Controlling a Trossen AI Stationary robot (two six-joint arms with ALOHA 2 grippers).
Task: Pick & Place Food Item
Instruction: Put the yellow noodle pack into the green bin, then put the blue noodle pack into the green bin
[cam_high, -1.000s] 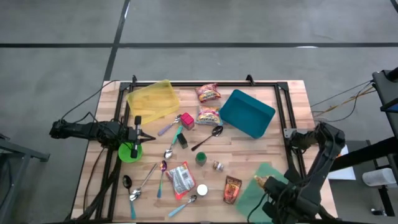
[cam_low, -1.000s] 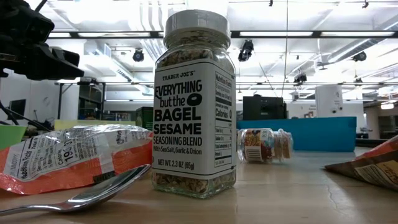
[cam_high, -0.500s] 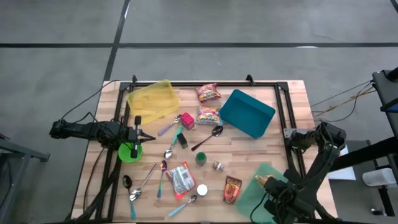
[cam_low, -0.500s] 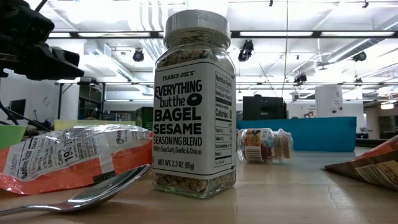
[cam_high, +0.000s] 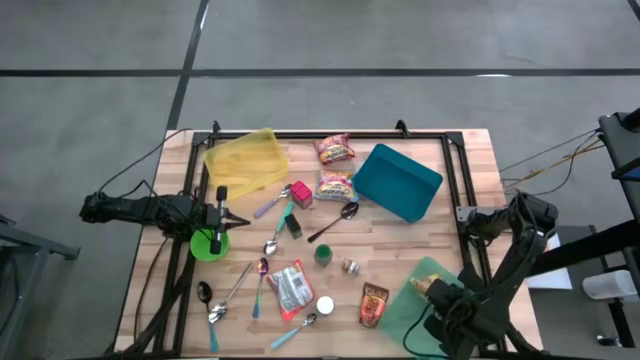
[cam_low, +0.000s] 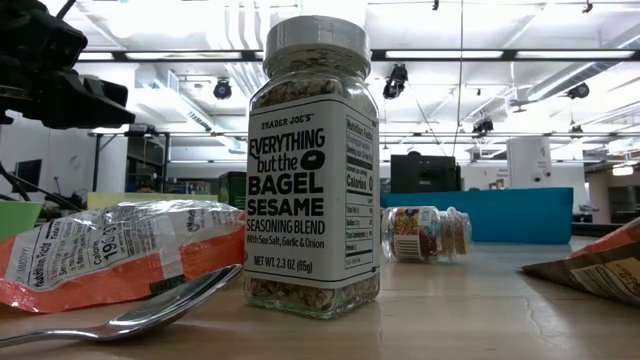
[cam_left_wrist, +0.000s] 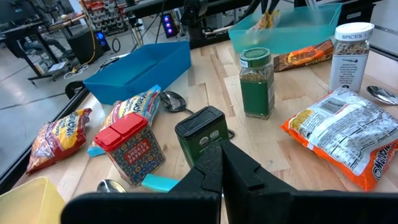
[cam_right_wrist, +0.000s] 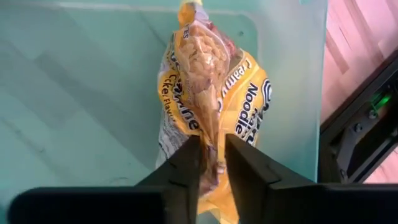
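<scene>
A yellow noodle packet (cam_right_wrist: 211, 93) lies between the fingers of my right gripper (cam_right_wrist: 212, 163) in a pale green tray (cam_right_wrist: 74, 93) at the table's near right corner (cam_high: 400, 315). In the high view the packet (cam_high: 437, 290) shows in that tray. The gripper is opening around the packet and points steeply down. My left gripper (cam_left_wrist: 221, 162) waits shut at the table's left edge (cam_high: 228, 216), level and touching nothing. My right gripper still has the noodle packet by its crimped end (cam_right_wrist: 214, 146) between its two fingers. The fingers come from above, pointing down. The packet is below them. Whether its lower end rests on the tray floor cannot be told.
A blue bin (cam_high: 398, 180) and a yellow bin (cam_high: 245, 160) stand at the far side. Noodle packets (cam_high: 335, 150), spice jars (cam_left_wrist: 256, 81), a seasoning jar (cam_low: 312, 165), a snack bag (cam_high: 374, 305), a green bowl (cam_high: 208, 243) and several spoons lie across the middle.
My right gripper has sunk with the noodle packet toward the green tray and drifted a little toward the table's right edge. The packet is below the fingers; whether its lower end rests on the tray floor cannot be told.
</scene>
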